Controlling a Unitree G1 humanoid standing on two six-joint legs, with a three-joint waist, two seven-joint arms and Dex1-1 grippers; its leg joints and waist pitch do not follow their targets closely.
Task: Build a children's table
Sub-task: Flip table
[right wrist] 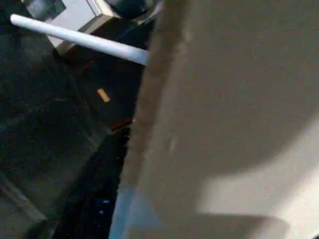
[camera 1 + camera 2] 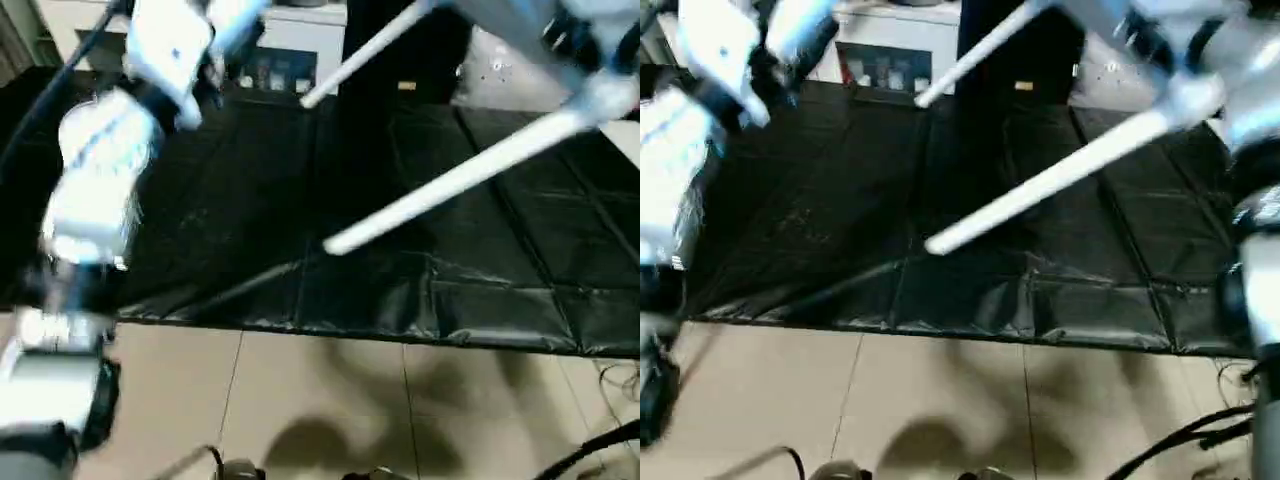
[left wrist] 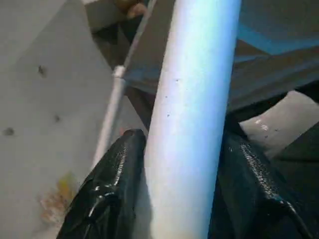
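While held aloft, table leg (image 3: 192,119) sits between left gripper (image 3: 182,191) fingers.

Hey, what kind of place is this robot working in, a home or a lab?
Probably an indoor lab or workshop rather than a home: a work table draped in black sheeting, pale floor tiles with loose cables, and a white cabinet behind the table.
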